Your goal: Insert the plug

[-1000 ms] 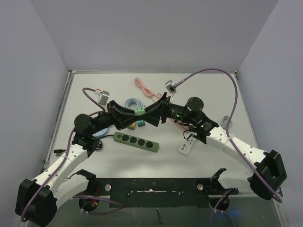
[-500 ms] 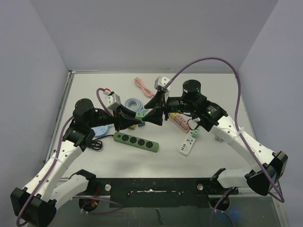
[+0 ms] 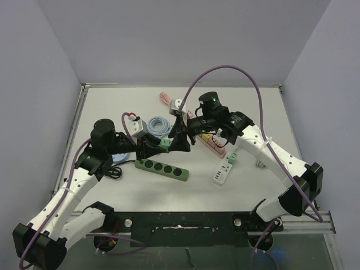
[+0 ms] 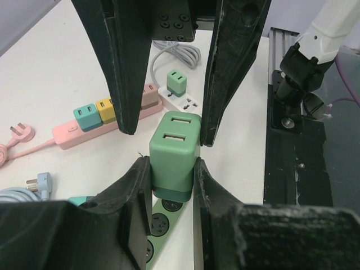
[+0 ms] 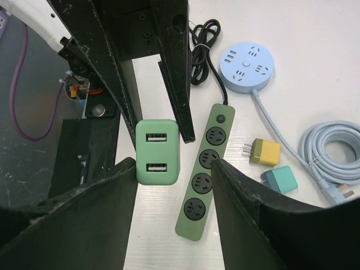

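Clamped tight, the left gripper point(image 4: 169, 175) is pinching the green plug point(image 4: 175, 142) by its lower body, one finger on each flat side. The face with the two USB slots is showing to the left wrist camera. The prongs are hidden from every view, so which way they are facing cannot be told.

Just past it, the right gripper point(image 5: 174, 169) is standing open. Its fingers point(image 4: 233, 67) are straddling the plug's free upper half, and the far one is showing a clear gap.

The plug is hanging in the air between the two arms, above the green power strip point(image 5: 202, 175) lying on the table point(image 3: 242, 101). It is looking like a light, rigid plastic block with smooth, slightly rounded sides, so it is likely to twist or slip under a shallow pinch. The flat side faces are offering the best hold, taken square and clear of the prong end.

Farther off, a pink power strip point(image 4: 101, 121) and a white adapter point(image 4: 181, 102) are lying well apart from the green strip.
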`<action>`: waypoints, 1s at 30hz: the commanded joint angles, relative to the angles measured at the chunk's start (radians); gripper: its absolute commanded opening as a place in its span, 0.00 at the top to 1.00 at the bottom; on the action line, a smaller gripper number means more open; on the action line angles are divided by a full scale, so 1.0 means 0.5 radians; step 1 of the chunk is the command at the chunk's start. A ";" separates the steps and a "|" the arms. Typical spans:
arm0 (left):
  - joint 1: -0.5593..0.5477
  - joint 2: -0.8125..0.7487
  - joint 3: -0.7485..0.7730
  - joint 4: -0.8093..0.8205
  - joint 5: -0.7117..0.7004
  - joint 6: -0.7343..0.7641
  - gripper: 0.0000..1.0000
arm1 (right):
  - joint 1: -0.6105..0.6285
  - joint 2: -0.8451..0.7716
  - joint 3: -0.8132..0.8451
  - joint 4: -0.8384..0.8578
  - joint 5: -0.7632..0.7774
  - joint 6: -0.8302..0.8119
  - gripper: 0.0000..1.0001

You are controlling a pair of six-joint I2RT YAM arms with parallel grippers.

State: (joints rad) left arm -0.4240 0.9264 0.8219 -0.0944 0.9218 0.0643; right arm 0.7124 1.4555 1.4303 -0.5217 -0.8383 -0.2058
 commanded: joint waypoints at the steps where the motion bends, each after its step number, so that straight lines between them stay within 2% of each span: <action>1: -0.008 -0.025 0.002 0.032 0.086 0.053 1.00 | 0.008 0.062 0.154 -0.078 -0.085 -0.051 0.48; 12: -0.017 0.006 -0.007 0.034 0.089 0.007 1.00 | 0.032 0.253 0.246 -0.099 -0.173 -0.027 0.65; 14: -0.020 0.015 -0.002 0.028 0.086 -0.002 1.00 | 0.041 0.267 0.247 -0.095 -0.195 -0.037 0.75; 16: -0.020 0.018 0.001 0.026 0.052 -0.024 1.00 | 0.042 0.269 0.247 -0.092 -0.202 -0.050 0.93; 17: -0.020 0.016 0.001 0.033 0.016 -0.051 0.96 | 0.043 0.263 0.238 -0.090 -0.192 -0.056 0.99; 20: -0.020 -0.003 -0.003 0.053 -0.139 -0.137 0.66 | 0.042 0.200 0.133 -0.039 -0.129 -0.073 1.00; 24: -0.020 -0.082 -0.089 0.148 -0.419 -0.391 0.39 | 0.032 0.029 -0.230 0.305 -0.051 -0.011 1.00; 26: -0.020 -0.145 -0.156 0.153 -0.580 -0.527 0.33 | 0.023 -0.056 -0.446 0.536 0.002 0.096 1.00; 30: -0.020 -0.319 -0.317 0.129 -0.841 -0.808 0.33 | -0.022 -0.147 -0.769 0.883 0.201 0.344 1.00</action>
State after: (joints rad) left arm -0.4305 0.8532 0.7109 -0.0906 0.6643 -0.1631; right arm 0.7231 1.4372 1.1393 -0.3290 -0.8406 -0.1520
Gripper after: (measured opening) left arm 0.670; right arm 0.318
